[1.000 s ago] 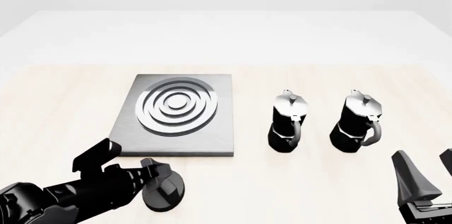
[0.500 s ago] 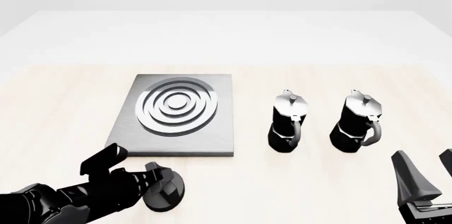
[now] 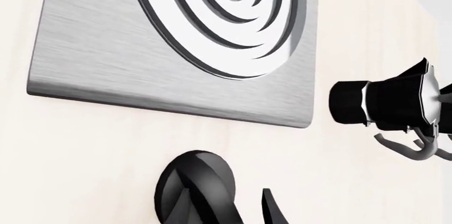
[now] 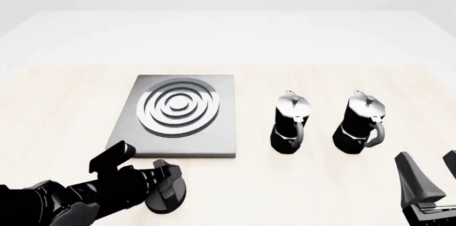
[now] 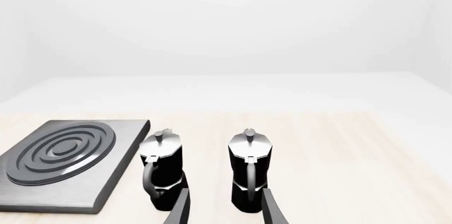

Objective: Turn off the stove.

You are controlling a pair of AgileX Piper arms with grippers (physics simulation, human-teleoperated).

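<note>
Knob handling: the knob [image 4: 166,194] looked rigid, with smooth sides and a raised ridge across its top that ought to give grip; best taken across its rim and twisted, not lifted, since it likely turns in place.
Stove handling: the stove [image 4: 178,116] seemed a stiff, heavy slab, not something to move for this task.
Knob look: black, round, disc-like, standing on the counter [image 4: 321,183] just in front of the stove's near edge, apart from it.
Stove look: flat grey brushed metal square with concentric silver rings, left of the two moka pots [image 4: 291,123].
Left tool: the left tool [image 4: 165,179] sat at the knob, its fingers on either side of it; whether they actually pinched it I cannot tell, as the arm hid the contact.
Right tool: the right tool [image 5: 224,207] was spread apart, holding nothing, hanging near the counter's front right, well apart from the knob.
</note>
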